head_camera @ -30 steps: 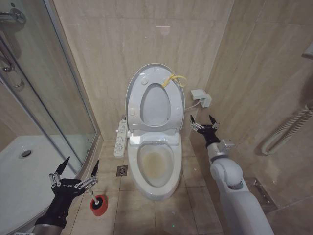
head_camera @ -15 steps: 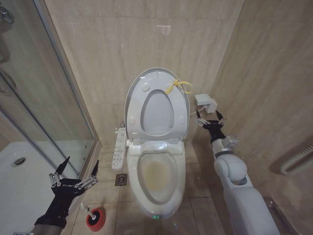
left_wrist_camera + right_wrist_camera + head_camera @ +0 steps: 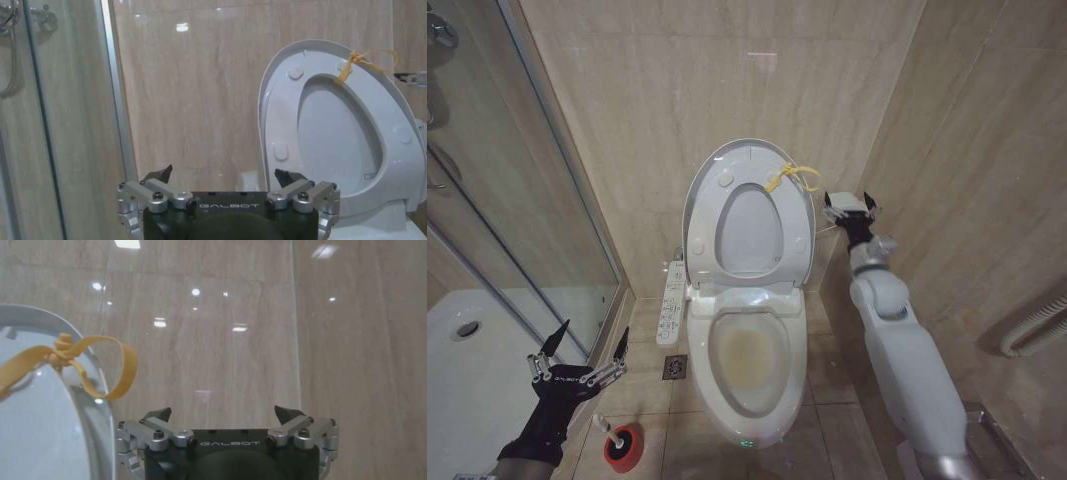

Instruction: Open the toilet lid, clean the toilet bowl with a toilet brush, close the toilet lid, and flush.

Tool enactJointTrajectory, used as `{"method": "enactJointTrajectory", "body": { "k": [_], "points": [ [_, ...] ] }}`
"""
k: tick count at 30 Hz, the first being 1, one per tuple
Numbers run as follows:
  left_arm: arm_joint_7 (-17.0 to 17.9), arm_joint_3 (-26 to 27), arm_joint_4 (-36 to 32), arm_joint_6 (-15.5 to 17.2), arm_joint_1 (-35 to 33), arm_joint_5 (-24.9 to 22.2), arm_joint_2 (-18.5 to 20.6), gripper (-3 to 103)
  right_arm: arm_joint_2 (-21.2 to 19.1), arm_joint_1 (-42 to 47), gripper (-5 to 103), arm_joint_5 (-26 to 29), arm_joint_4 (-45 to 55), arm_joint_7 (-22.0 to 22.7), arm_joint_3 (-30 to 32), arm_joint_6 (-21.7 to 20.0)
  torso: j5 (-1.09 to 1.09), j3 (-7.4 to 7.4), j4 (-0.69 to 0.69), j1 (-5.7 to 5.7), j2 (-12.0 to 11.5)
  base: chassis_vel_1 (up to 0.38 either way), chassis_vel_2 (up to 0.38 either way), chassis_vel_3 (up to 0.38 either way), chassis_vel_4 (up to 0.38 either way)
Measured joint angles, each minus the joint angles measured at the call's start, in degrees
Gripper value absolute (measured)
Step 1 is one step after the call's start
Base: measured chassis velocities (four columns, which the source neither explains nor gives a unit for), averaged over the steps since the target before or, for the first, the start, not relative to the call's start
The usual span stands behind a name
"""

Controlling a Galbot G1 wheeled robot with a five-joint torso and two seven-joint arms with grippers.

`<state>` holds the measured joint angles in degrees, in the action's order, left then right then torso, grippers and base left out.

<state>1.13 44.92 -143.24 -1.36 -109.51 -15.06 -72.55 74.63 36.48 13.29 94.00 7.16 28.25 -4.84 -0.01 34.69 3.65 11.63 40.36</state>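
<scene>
One step looks done already: the toilet lid [image 3: 749, 215] stands upright against the wall with the seat raised along with it, and its yellow cord loop [image 3: 793, 177] hangs at the top edge. That leaves you facing the toilet bowl [image 3: 748, 362], open below, with a yellowish-brown stain on its inner surface — though cleaning looks finished.

Your right gripper [image 3: 850, 205] is high beside the lid, just next to the cord loop and close to a small white box [image 3: 848, 203] on the wall. Its fingers are spread and hold nothing; the right wrist view shows the loop off to one side of the open fingers, not between them.

Your left gripper [image 3: 579, 362] hovers low at the left, above the floor by the glass shower door [image 3: 517, 215], fingers also spread wide and empty. The toilet brush [image 3: 613, 433] sits in its red holder cup [image 3: 625, 448] on the floor tiles just below and slightly to the right of that gripper, its pale handle leaning up toward the left.

So the step in hand, as I judge it, is closing the lid. For that, you need to bring the right gripper to the raised lid and swing it down. The right arm can go on in toward the upper edge of the lid.
</scene>
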Motion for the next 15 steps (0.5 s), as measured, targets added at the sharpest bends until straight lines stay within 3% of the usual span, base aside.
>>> {"method": "enactJointTrajectory", "body": {
  "k": [15],
  "points": [
    [0.0,0.0,0.0,0.0,0.0,0.0,0.0,100,5.48,-9.03,100,-17.2,-11.53,7.58,-1.8,3.99,0.0,0.0,0.02,0.0,0.0,0.0,0.0,0.0,0.0]
  ]
}}
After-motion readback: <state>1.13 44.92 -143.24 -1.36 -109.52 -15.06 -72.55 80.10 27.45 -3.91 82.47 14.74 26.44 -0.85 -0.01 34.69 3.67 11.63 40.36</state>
